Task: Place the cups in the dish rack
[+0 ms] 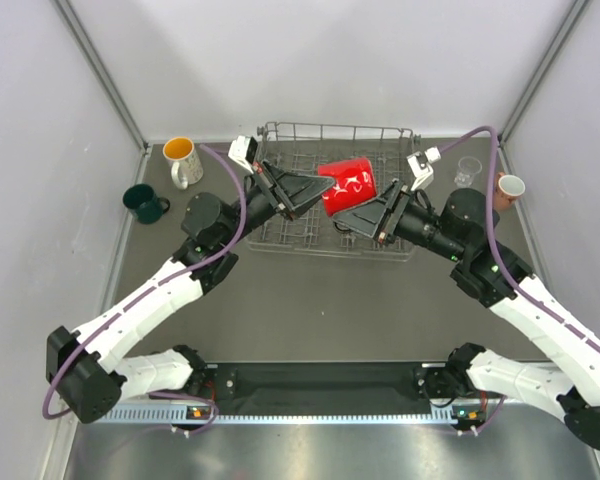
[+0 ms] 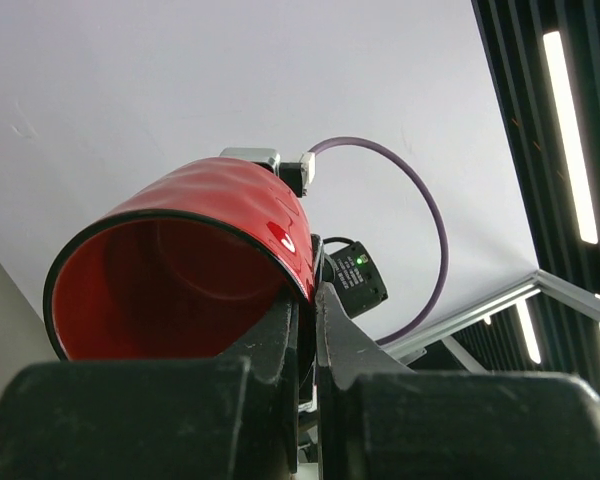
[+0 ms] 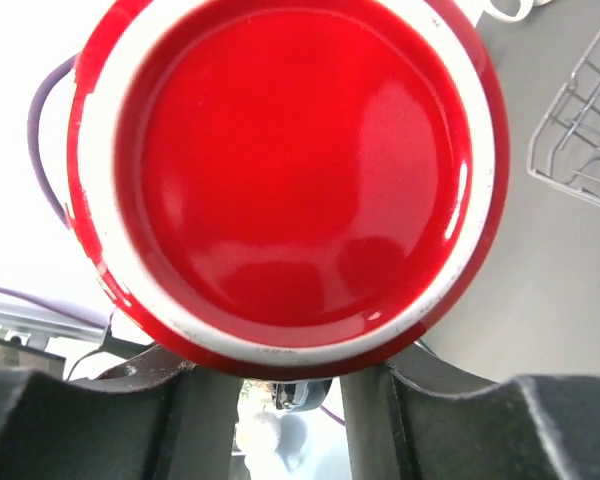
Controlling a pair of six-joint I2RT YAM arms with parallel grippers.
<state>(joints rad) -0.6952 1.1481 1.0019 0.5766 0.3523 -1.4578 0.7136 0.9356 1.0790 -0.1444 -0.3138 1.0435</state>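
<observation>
From above, a glossy red ceramic mug (image 1: 348, 185) lies on its side over the middle of the large grey wire dish rack (image 1: 280, 242) on the dark surface (image 1: 330, 300). The left jaws reach its rim from the rack's left side, the right jaws its base from the right. Left of the rack stand a white speckled mug with orange inside (image 1: 183, 158) and a dark green mug (image 1: 145, 202); right of it, a clear glass (image 1: 468, 170) and a salmon-pink mug (image 1: 508, 190).

Left wrist: the jaws are closed on the red mug's wall at the rim.

Right wrist: the mug's round base fills the view, the jaws apart beside its lower edge; whether they clamp it I cannot tell
</observation>
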